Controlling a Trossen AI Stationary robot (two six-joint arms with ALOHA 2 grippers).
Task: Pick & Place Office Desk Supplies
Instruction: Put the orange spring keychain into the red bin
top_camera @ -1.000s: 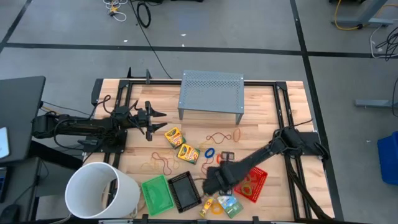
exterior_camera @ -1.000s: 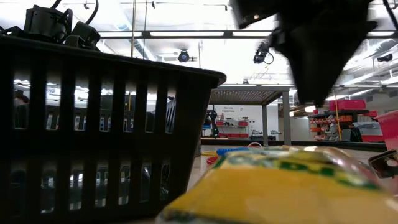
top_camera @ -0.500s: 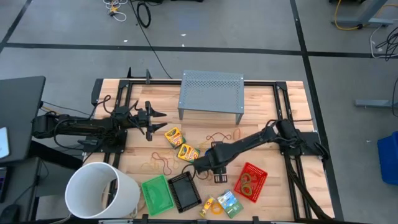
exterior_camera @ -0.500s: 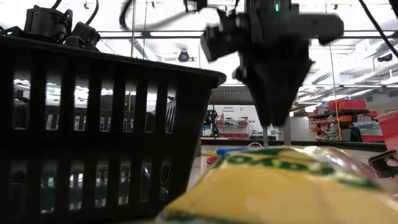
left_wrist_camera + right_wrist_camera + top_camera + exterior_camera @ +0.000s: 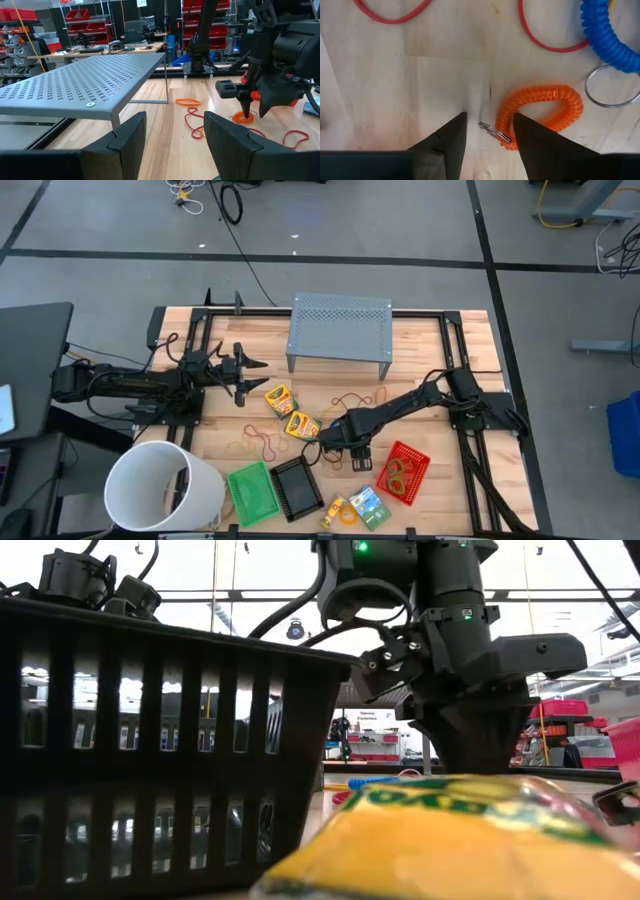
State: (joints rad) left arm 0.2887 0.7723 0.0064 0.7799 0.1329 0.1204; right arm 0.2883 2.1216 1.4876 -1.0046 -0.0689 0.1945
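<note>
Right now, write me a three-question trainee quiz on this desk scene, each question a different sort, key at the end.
1. True or false: the right gripper is open above an orange coil ring.
2. The red mesh tray holds: A) looped bands, B) a crayon box, C) nothing.
3. Fill in: the left gripper waits open, facing the grey ____ stand.

Key: 1 true; 2 A; 3 perforated.

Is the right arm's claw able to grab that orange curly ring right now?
Probably yes. The right gripper hangs open just above the orange coil ring, its metal ring between the fingers, and nothing covers it.
</note>
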